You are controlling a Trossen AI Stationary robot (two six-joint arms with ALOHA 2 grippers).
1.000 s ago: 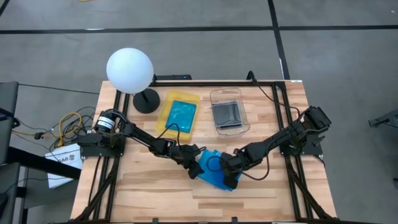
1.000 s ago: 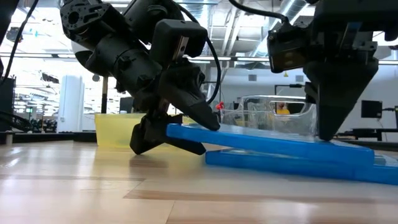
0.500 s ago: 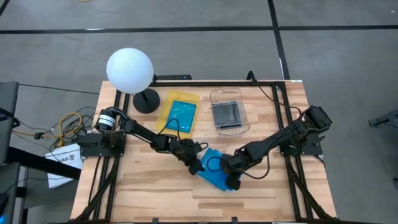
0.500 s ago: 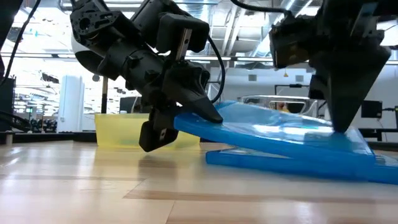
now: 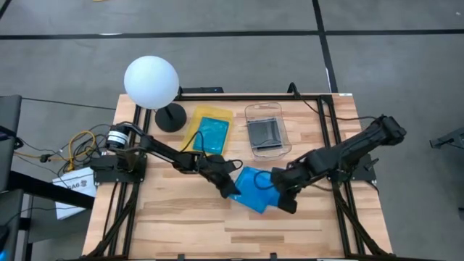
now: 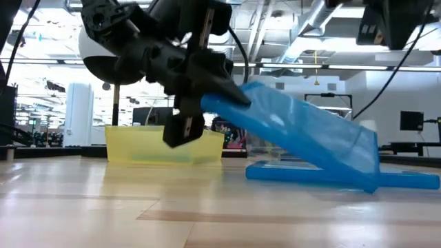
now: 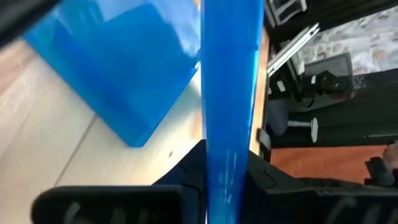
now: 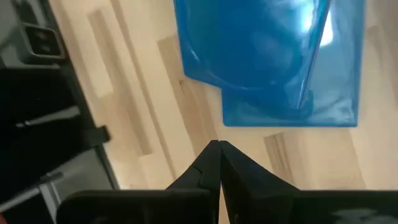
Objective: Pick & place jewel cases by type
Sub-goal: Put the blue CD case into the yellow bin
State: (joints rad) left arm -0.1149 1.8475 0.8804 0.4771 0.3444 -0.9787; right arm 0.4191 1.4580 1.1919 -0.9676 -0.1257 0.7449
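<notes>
Two bright blue jewel cases lie mid-table. The lower one (image 6: pixel 310 175) lies flat on the wood. The upper one (image 6: pixel 303 134) is tilted, with its left edge raised in my left gripper (image 5: pixel 230 187), which is shut on it. My right gripper (image 5: pixel 288 207) hangs shut above the cases' right side and touches nothing; the right wrist view shows both cases (image 8: pixel 267 56) beneath it. A yellow tray (image 5: pixel 196 116) at the back holds another blue case (image 5: pixel 211 133). A clear container (image 5: pixel 284 132) beside it holds a grey case (image 5: pixel 264 132). My left gripper pinches the upper blue case by its raised edge (image 7: pixel 229 140), the one toward the table's left, between its two fingers. The fingers come from the table's left, slanting a little downward. The case slopes down away from them, its low corner (image 6: pixel 371 183) resting on the lower case.
A white globe lamp (image 5: pixel 151 82) on a black foot stands at the back left corner, next to the yellow tray. Bare wood (image 5: pixel 181 225) stretches along the table's near side.
My left gripper has shut on the upper blue case's left edge and risen, tipping that case up steeply while its right end stays down on the lower case. My right gripper, shut all along, has lifted off the upper case's right end and risen well clear of it.
</notes>
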